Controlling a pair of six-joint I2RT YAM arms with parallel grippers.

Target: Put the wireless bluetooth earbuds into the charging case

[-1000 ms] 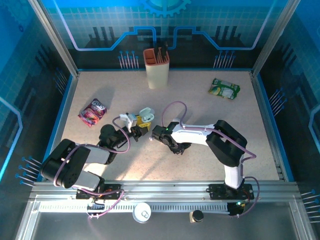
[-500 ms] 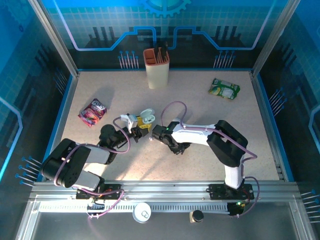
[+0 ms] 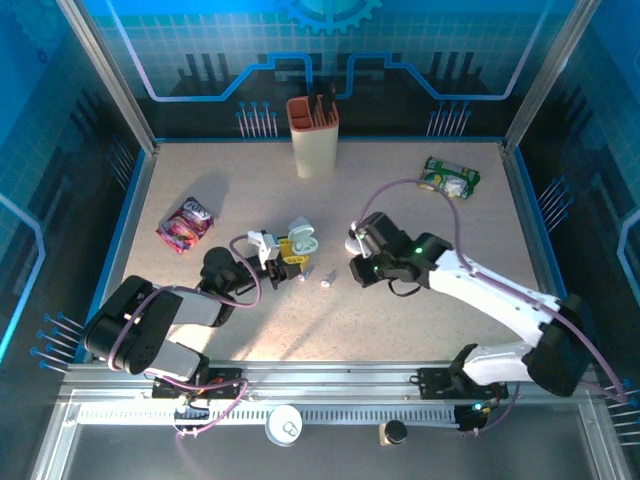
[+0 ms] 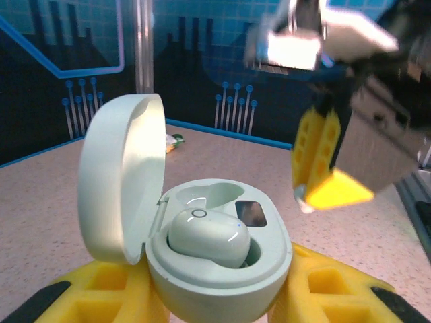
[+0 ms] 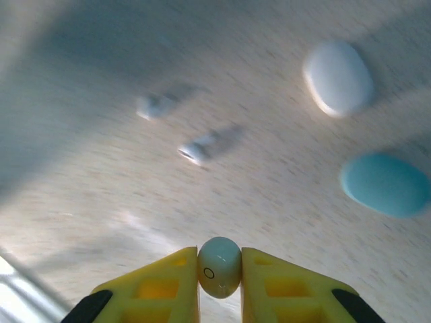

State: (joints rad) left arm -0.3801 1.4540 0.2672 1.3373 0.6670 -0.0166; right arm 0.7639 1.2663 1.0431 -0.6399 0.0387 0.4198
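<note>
- Between pads (image 5: 172, 282) of your R end effector (image 5: 219, 269): pale earbud (image 5: 219, 264), now pinched tight & lifted off counter (image 5: 101, 202).
- L end effector (image 4: 215, 299) grips open charging case (image 4: 222, 272), one bud (image 4: 205, 235) seated; 2nd slot (image 4: 202, 195) awaits.

Glossy plastic case (image 4: 217, 296) and earbud (image 5: 219, 266), matt speckled tabletop (image 3: 450, 230).

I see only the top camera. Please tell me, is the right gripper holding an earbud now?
Observer: Yes. The right wrist view shows the right gripper shut on one pale earbud.
Operator: Good. Has the open case a free slot?
Observer: Yes. In the left wrist view, the farther slot is empty.
Operator: And the other one?
Observer: A second earbud sits in it.
</note>
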